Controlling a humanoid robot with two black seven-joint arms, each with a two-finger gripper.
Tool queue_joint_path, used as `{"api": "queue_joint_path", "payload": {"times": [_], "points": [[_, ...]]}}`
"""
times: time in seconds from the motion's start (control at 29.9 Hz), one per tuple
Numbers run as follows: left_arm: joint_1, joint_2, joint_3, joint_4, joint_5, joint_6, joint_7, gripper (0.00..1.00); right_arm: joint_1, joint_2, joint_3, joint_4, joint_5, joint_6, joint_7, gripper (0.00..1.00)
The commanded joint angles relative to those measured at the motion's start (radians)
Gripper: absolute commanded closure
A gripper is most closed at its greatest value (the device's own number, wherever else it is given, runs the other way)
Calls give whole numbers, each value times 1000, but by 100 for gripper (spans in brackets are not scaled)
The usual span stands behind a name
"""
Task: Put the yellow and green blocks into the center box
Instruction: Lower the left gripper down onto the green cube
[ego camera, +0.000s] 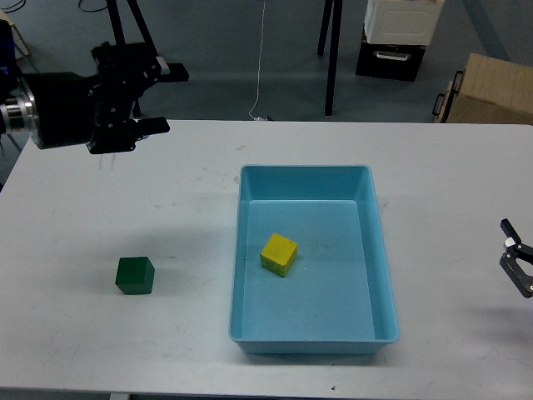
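The green block [135, 275] sits on the white table [125, 192] at the left, apart from both grippers. The yellow block [278, 254] lies inside the blue center box [304, 170], left of its middle. My left gripper [165, 100] is open and empty. It is held high over the table's far left edge, well beyond the green block, with its fingers pointing right. My right gripper [511, 254] shows only partly at the right edge, well above the table, with its two fingers apart and empty.
Black stand legs [333, 58] rise from the floor beyond the table. A white and black case [398, 37] and a cardboard box [487, 92] sit at the back right. A thin cable [260, 67] hangs down to the table's far edge.
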Motion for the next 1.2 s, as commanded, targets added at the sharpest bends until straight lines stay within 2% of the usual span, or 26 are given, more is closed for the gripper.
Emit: {"api": "queue_joint_path", "payload": {"times": [0.0,0.13,0.3,0.43,0.6,0.84,1.17], "points": [[-174,-21,258,1,112,0,35,0,8,0,-2,0,0,0,0,2],[-315,-56,512,-7,222,0,107,0,20,0,-8,-2,0,0,0,2],[-427,-75,772,-54,368,0,115,0,20,8,-15,-2,-3,0,0,2],[-432,-93,869,-62,407,0,117,0,20,13,-16,-6,-5,0,0,3],[-392,-135,893,-51,407,0,115,0,20,22,-16,-12,-8,0,-1,2],[-280,-220,877,56,408,0,114,0,20,28,-16,-12,-18,0,-1,2],[-271,-262,841,88,407,0,114,0,15,29,-13,-12,-20,0,-1,2]]}}
